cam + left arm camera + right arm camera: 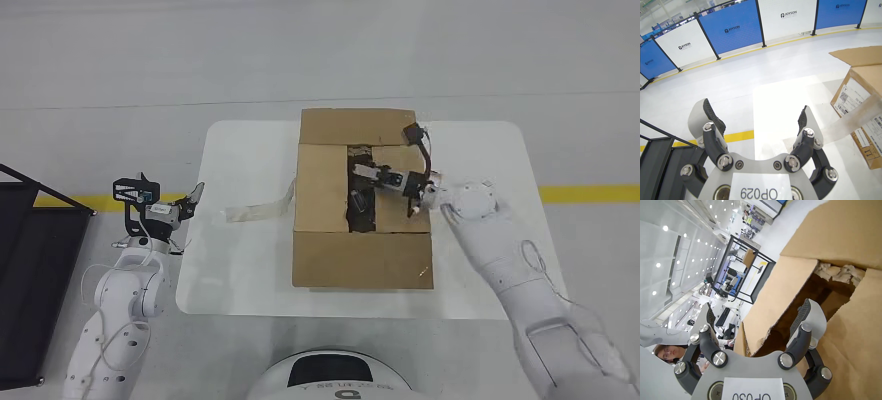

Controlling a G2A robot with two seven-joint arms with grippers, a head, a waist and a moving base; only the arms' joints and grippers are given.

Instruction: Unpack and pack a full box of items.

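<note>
Right gripper (365, 176), in the top view, hangs with jaws spread over the cardboard box (330, 255), directly above the dark slot (358, 210) between its part-open flaps. The slot's long axis runs from the robot's side to the far side. Left gripper (192, 203) sits at the table (250, 270) edge, well apart from the box, so the right arm is the nearer one for reaching inside. A loose tape strip (255, 211) hangs off the box's left side.

From the left wrist, the left gripper (759, 113) is wide and empty, with ribbed black pads (714, 117). The labelled box (861, 75) stands off to one side, the translucent tape strip (853, 117) crossing it.

From the right wrist, the right gripper (757, 313) is wide and holds nothing, one finger over the slot (810, 306). Torn, matte corrugated edges frame it, with crumpled paper (836, 273) (packing, I judge) at one end. The items below are lost in shadow.
</note>
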